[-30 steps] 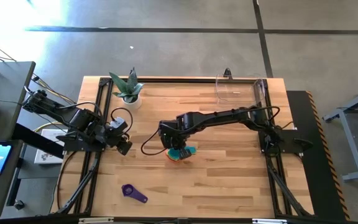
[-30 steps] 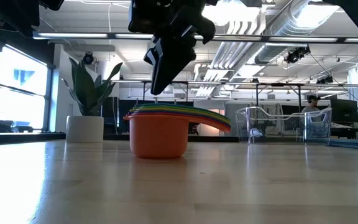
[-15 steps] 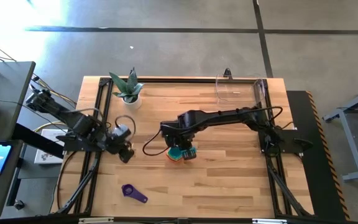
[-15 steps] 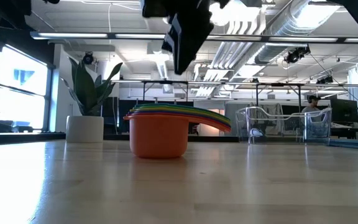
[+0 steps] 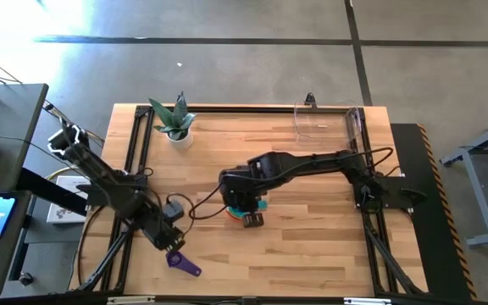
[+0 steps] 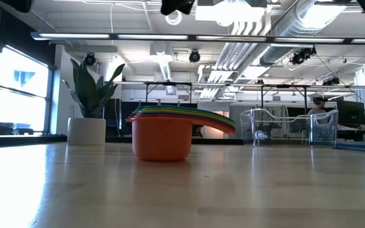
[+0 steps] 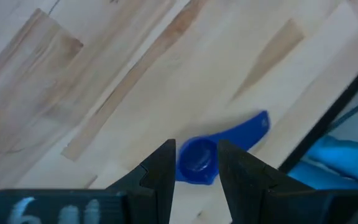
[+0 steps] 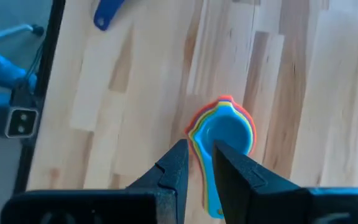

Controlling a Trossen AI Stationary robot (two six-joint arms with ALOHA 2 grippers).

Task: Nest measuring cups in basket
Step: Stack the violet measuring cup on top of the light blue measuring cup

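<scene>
While the left gripper (image 7: 194, 171), fingers apart, is hovering over the purple cup (image 7: 213, 152), a skewed descent risks knocking it away.

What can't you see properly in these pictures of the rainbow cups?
- Stack of nested plastic measuring cups: the low view shows only the orange outer cup and thin coloured rims; the inner cups hide inside it.
- The same stack in the high view: the right gripper and its arm cover most of it.
- Small purple scoop cup: blurred in the left wrist view, between the left gripper's fingers.
- Clear plastic basket: too see-through to tell what it holds.
</scene>
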